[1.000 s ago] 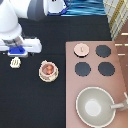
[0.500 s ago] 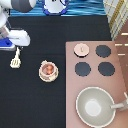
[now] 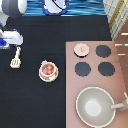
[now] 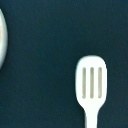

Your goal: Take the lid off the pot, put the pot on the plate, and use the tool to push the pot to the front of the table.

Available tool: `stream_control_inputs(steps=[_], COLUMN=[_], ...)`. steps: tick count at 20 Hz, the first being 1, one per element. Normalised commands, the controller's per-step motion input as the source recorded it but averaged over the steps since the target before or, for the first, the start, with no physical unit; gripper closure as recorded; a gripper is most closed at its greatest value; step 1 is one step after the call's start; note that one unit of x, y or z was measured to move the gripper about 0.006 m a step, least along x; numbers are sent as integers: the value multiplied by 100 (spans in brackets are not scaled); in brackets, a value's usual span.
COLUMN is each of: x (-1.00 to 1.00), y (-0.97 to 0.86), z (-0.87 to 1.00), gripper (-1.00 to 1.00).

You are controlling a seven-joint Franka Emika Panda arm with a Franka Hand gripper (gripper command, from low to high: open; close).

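- Since a second ago the tool (image 3: 12, 40) has drifted toward the exterior view's left edge and slightly toward its top. It now hangs above the handle end of the spatula (image 3: 16, 57).
- The tool is fully open, and nothing shows in its hold.
- The spatula lies flat on the table (image 3: 75, 25), untouched. The wrist view shows its slotted head (image 4: 92, 82) clear of everything else.
- Just beside it, toward the exterior view's right, the pot (image 3: 48, 69) sits on the plate (image 3: 42, 76), with reddish-orange balls inside.
- The lid (image 3: 81, 49) is already off and rests on the stove (image 3: 93, 60), well apart from the pot.
- A large grey sink (image 3: 95, 105) at the exterior view's bottom right looks empty.
- Risk: the spatula is thin and lies flat, so a grasp off its narrow handle could skid it across the table or tilt it. A skewed spatula might then push the pot off the plate's rim.
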Motion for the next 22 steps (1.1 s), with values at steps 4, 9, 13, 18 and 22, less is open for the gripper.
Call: stream_control_inputs(steps=[4, 9, 13, 18, 22], x=[-38, -28, -25, -61, -87], y=[-40, -10, 6, 9, 15], z=[-97, -97, -75, -61, -53], gripper=[-100, -100, -100, -100, -100])
